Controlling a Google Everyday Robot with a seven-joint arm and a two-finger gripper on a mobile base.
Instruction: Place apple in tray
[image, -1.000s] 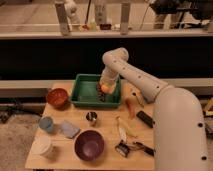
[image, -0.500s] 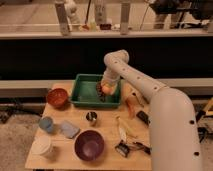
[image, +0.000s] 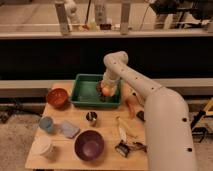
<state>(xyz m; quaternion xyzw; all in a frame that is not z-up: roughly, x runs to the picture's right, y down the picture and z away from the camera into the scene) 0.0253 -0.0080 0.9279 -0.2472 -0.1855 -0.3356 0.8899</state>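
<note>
Green tray (image: 84, 93) sits beneath 1 apple (image: 107, 90), end effector (image: 105, 93).

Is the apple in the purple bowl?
No, the apple is at the gripper over the green tray, apart from the purple bowl.

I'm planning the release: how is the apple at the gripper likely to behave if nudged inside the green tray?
The apple, at the gripper over the right part of the tray, looks round, so it would probably roll if nudged. The tray's raised sides should likely stop it. Its skin looks smooth, so it is perhaps slippery.
</note>
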